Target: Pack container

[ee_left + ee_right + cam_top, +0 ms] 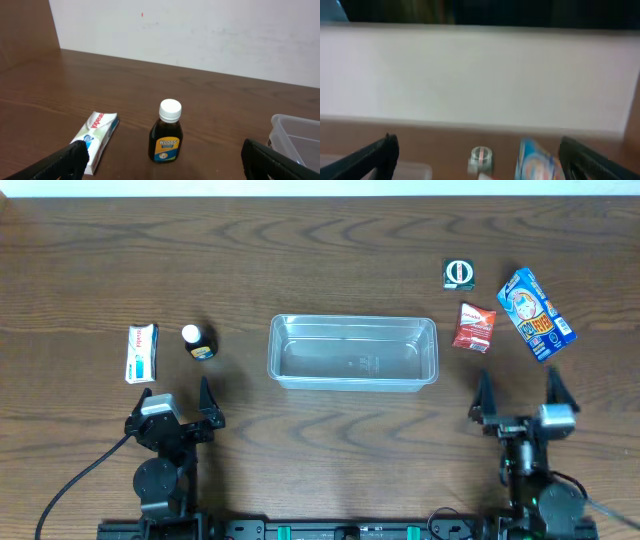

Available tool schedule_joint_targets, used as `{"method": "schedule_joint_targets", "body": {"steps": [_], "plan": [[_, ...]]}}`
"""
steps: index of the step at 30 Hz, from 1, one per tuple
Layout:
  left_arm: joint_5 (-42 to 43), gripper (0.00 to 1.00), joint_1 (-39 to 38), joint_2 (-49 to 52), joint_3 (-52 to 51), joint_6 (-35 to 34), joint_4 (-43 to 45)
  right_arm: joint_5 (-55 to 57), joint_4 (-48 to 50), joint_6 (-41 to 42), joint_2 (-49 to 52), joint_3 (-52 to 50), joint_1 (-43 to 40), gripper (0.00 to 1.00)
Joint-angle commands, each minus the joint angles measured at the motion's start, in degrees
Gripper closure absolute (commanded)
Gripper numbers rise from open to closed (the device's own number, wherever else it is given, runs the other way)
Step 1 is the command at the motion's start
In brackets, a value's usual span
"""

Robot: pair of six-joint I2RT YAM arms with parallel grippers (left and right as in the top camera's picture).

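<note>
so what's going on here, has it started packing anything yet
Nothing is packed yet. The clear container sits mid-table and looks empty. Both arms are at the near edge, with the left gripper and right gripper open and holding nothing. A toothpaste box and a small brown bottle are near the left arm. A red packet, a blue packet and a dark square sachet are near the right one.

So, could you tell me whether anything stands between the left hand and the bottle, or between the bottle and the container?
Nothing visible does. The open left hand faces the Woods bottle across bare table, and only bare wood separates bottle from container. The toothpaste box lies on the other side.
</note>
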Motion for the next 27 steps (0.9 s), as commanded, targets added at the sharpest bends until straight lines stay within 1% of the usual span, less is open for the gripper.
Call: {"method": "schedule_joint_targets", "body": {"steps": [1, 3, 6, 9, 12, 16, 18, 20, 23, 27], "plan": [[-1.1, 0.02, 0.0, -0.3, -1.1, 0.8, -2.3, -0.5, 3.6, -2.6, 2.3, 1.5, 0.7, 0.01], [-1.1, 0.02, 0.0, -0.3, -1.1, 0.8, -2.3, -0.6, 3.0, -3.4, 6.1, 4.8, 0.7, 0.01], [-1.1, 0.02, 0.0, -0.3, -1.1, 0.8, -2.3, -3.0, -0.3, -8.4, 16.4, 13.7, 0.7, 0.01], [-1.1, 0.02, 0.0, -0.3, -1.1, 0.8, -2.3, -5.7, -4.2, -11.4, 29.0, 25.8, 0.7, 0.01], [-1.1, 0.02, 0.0, -0.3, -1.1, 0.8, -2.3, -8.2, -10.1, -12.0, 41.8, 39.3, 0.7, 0.01], [-1.1, 0.02, 0.0, -0.3, -1.1, 0.8, -2.3, -9.0, -25.0, -12.3, 57.7, 58.6, 0.5, 0.01], [-1.1, 0.02, 0.0, -0.3, -1.1, 0.8, -2.3, -9.0, -34.4, -15.3, 65.2, 67.5, -0.3, 0.01], [-1.1, 0.02, 0.0, -0.3, -1.1, 0.8, -2.3, -8.8, -43.1, -20.4, 72.1, 74.8, -1.3, 0.01], [-1.1, 0.02, 0.0, -0.3, -1.1, 0.8, -2.3, -8.9, -52.5, -27.3, 80.3, 81.9, -2.7, 0.01], [-1.1, 0.02, 0.0, -0.3, -1.1, 0.8, -2.3, -8.8, -55.9, -27.3, 86.1, 82.9, -2.9, 0.01]]}}
